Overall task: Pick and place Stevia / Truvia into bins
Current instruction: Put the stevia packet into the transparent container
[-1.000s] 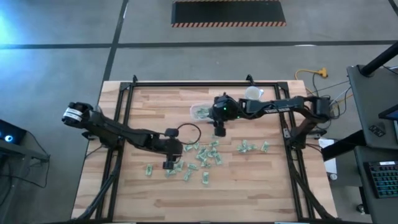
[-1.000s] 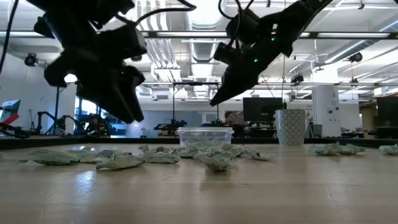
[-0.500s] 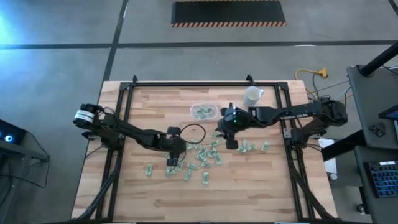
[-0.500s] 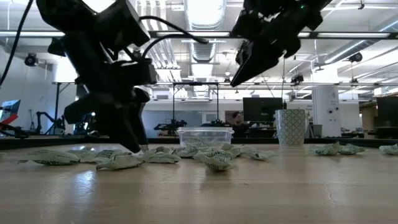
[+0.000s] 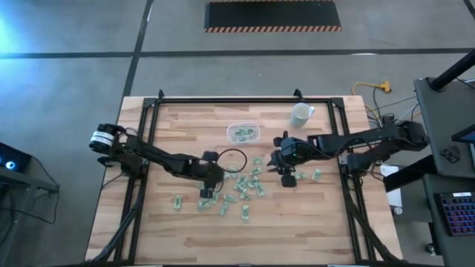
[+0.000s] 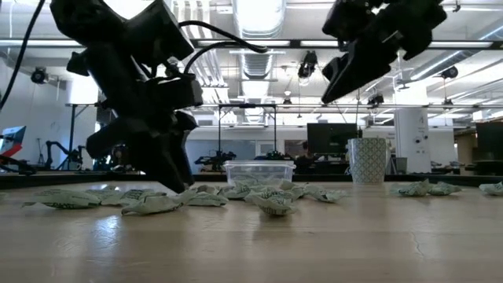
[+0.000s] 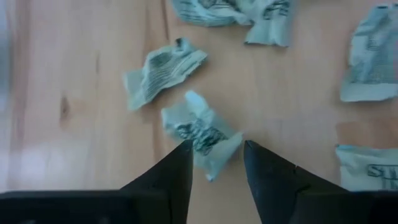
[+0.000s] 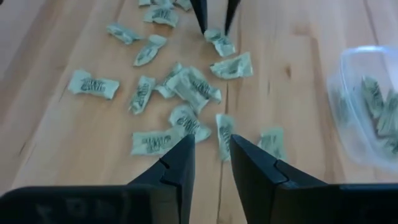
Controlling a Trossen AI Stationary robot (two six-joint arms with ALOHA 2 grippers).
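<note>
Behind the wooden bench (image 5: 185,237) the workshop runs off under bright ceiling lights, with desks and monitors far back. Two dark arms reach in over the bench from its left and right edges. Toward the far edge sits the clear bin (image 5: 243,133), already holding several packets, with a white cup (image 5: 301,113) near the far right corner. Most of the Stevia packets (image 5: 239,187) lie strewn across the middle of the bench, a few more nearer the right edge. The left hand (image 7: 214,163) is down at bench level, its fingers parted and straddling one crumpled packet (image 7: 200,133), not yet clenched on it. The right hand (image 8: 207,160) hovers above the scatter with its fingers parted and nothing between them. To my eye the left arm's pickup is the step in hand: it should close squarely on the packet's bunched middle, keep clear of the neighbouring packet just beside it, and lift straight up before swinging toward the bin.
</note>
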